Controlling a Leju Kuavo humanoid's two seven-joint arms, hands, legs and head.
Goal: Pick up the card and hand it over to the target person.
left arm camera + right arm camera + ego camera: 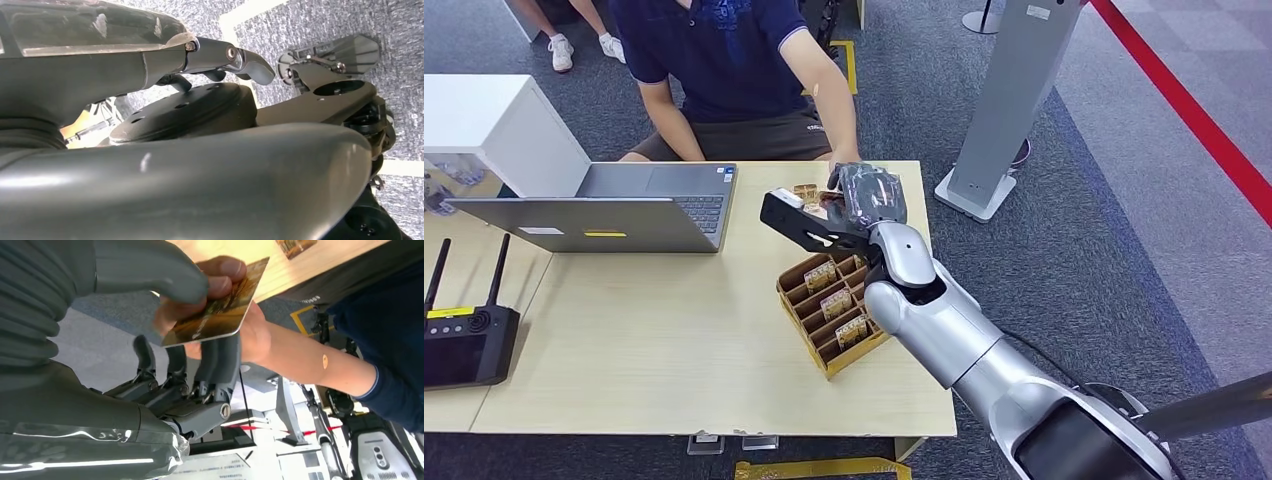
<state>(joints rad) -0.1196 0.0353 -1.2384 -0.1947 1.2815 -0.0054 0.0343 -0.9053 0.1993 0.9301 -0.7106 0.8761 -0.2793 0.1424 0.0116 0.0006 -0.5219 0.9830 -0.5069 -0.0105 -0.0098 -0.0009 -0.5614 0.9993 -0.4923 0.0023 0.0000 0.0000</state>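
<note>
The card [220, 307] sits pinched between the thick thumb and the darker fingers [220, 365] of the right hand [867, 195], while a person's hand [235, 325] grips it too, fingertips lying just beside the thumb. This is over the far edge of the table [654, 340]. Behind the hand, nearer the robot, sits a cardboard organizer [834, 315] (more cards stand in its slots). The left hand [220, 62] holds nothing, its fingers slightly curled and apart.

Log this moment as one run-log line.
stage: handover | right hand: holds card | person's hand: gripping same card | card box: on table | left hand: hanging, holds nothing
</note>
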